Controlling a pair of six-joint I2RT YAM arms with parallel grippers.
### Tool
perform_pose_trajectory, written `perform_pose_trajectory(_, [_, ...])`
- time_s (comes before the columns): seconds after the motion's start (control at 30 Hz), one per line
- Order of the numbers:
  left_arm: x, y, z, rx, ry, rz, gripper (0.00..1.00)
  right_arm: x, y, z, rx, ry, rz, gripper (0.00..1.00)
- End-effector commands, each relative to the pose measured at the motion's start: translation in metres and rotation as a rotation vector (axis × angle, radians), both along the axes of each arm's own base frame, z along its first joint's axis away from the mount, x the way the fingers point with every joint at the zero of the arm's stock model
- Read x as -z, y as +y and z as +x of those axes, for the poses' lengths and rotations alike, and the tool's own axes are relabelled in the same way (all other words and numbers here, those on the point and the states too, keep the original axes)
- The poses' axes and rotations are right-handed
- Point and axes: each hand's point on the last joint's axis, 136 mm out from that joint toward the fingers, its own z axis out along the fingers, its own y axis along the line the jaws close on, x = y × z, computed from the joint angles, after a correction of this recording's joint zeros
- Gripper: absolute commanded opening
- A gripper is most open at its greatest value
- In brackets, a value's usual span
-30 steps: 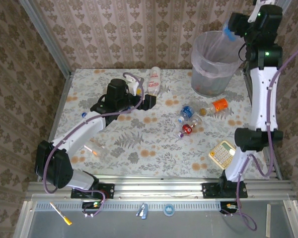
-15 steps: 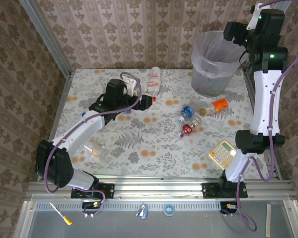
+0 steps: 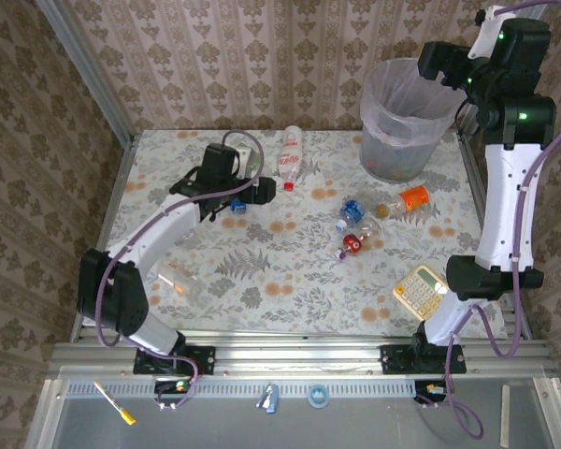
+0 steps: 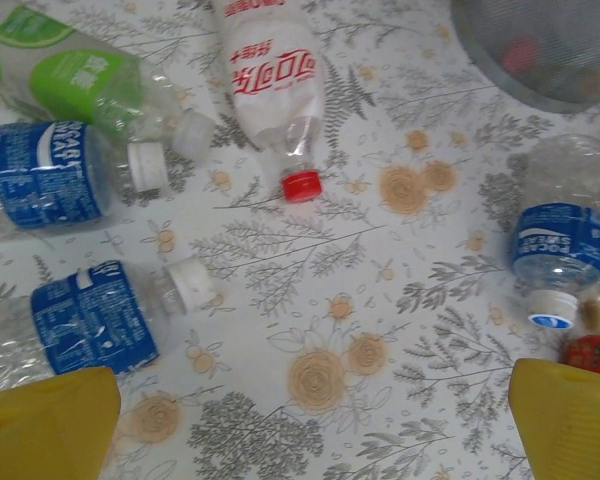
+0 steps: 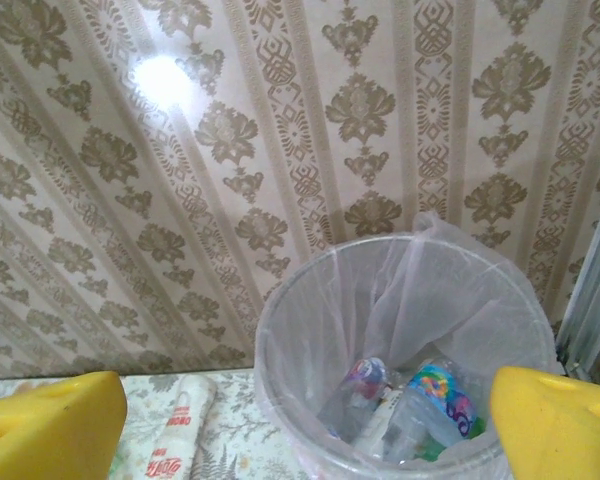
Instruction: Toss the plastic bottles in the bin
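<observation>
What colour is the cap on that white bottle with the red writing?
The cap is red, clearest in the left wrist view.

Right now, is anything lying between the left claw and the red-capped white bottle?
Nothing visible. Bare table lies between the open left claw and the red-capped white bottle; the nearest blue-labelled bottle lies off to one side.

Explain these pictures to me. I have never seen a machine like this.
These are two robot arms bolted to a table. One picture comes from a fixed camera above; the other two from a small camera on each wrist, where the yellow shapes are fingers. The left tool is open above scattered plastic bottles, such as a red-capped bottle. The right tool is open near the bin, which has bottles inside. A calculator lies on the table too. Neither tool holds anything.
</observation>
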Motion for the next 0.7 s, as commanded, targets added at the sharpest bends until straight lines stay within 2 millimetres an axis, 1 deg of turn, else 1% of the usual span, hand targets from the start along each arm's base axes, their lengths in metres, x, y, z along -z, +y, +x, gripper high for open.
perform_pose_trajectory(0.0, [0.012, 0.02, 0.003, -0.071, 0.076, 0.088, 1.0, -0.006, 0.013, -0.016, -0.062, -0.005, 0.005, 0.95])
perform_pose_trajectory(0.1, [0.023, 0.024, 0.004, -0.058, 0.125, 0.15, 0.98, -0.004, 0.017, -0.02, -0.085, 0.001, 0.01, 0.95])
perform_pose_trajectory(0.17, [0.029, 0.037, 0.01, -0.055, 0.14, 0.194, 0.98, -0.002, 0.019, -0.021, -0.094, 0.006, 0.013, 0.96])
perform_pose_trajectory(0.27, [0.036, 0.045, 0.012, 0.005, 0.151, 0.26, 0.98, 0.002, 0.021, -0.024, -0.106, 0.018, 0.014, 0.96])
perform_pose_trajectory(0.47, [0.057, 0.064, 0.01, 0.15, 0.203, 0.361, 0.97, 0.007, 0.024, -0.03, -0.12, 0.033, 0.014, 0.96])
perform_pose_trajectory(0.67, [0.074, 0.085, 0.023, 0.174, 0.227, 0.446, 0.97, 0.01, 0.029, -0.032, -0.142, 0.042, 0.021, 0.97])
